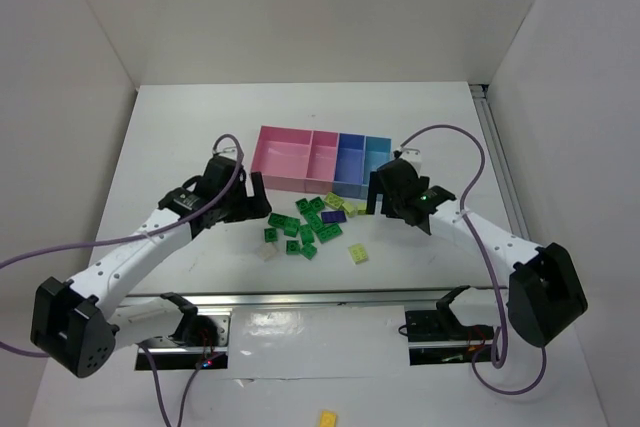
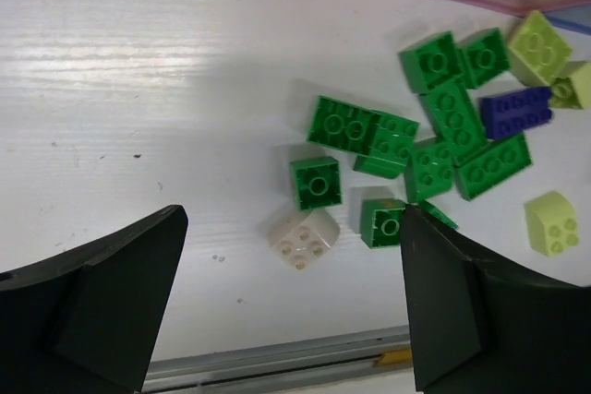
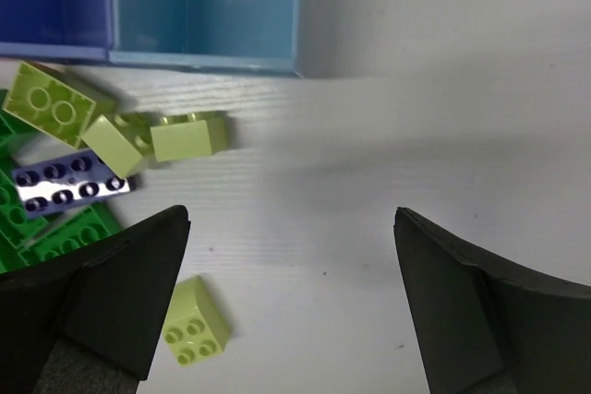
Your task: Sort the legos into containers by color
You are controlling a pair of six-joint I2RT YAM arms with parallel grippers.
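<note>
Legos (image 1: 312, 224): loose cluster mid-bench (image 1: 180, 127), just on the near side of the containers. Mostly green, some touching or overlapping.
Containers (image 1: 300, 183): joined row toward the far edge; two pink, one blue (image 3: 55, 48), one light blue (image 3: 203, 60) at the right end.
Purple brick (image 3: 69, 184): lies flat on the cluster's right side, against green ones.
Yellow-green bricks: three (image 3: 138, 136) huddled just in front of the blue trays; a lone one (image 3: 196, 328) sits nearer the near edge.
White brick (image 2: 302, 237): tilted, just beside a green square brick (image 2: 317, 182).
Left end effector (image 1: 258, 195): fingers wide apart, nothing held, at the cluster's left side.
Right end effector (image 1: 383, 197): fingers wide apart, nothing held, just right of the cluster by the light blue tray.
Surroundings: metal rail (image 1: 320, 299) along the near edge; opaque yellow brick (image 1: 328, 418) beyond it; purple cables (image 1: 470, 162) looping off both arms.
</note>
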